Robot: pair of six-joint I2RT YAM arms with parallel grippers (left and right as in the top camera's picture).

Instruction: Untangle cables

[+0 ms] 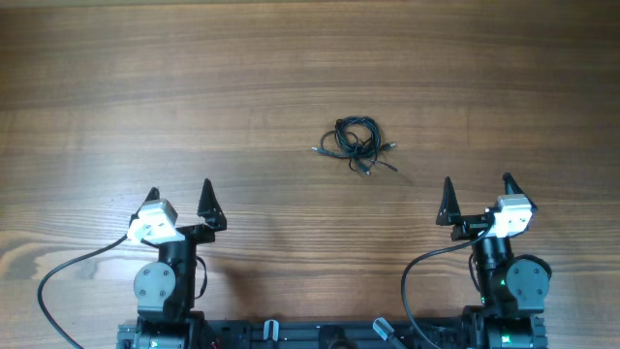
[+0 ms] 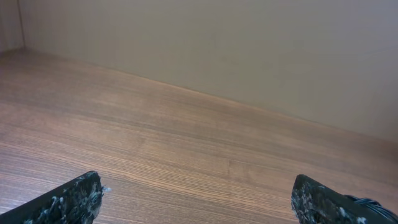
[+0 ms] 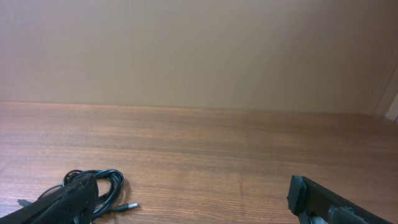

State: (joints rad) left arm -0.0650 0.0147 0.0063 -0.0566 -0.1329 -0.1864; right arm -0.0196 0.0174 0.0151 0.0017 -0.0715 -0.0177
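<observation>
On the worktop (image 1: 291, 58), matte brown wood grain: left hand (image 1: 180, 191), released, jaws wide; right hand (image 1: 477, 189), likewise released and empty, the nearer one. Item: cables (image 1: 356, 145), thin glossy black cords in one small roundish knot, plug ends straying, lying forward-left of the right hand.

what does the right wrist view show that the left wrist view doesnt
Only the right wrist view: most of the cables, bunched beside one finger of the right tool.
Only the left wrist view: the left tool, with just wood ahead of it.
Both: some of the cables, the wooden table, a plain wall behind it, and a tool standing open and empty.
</observation>
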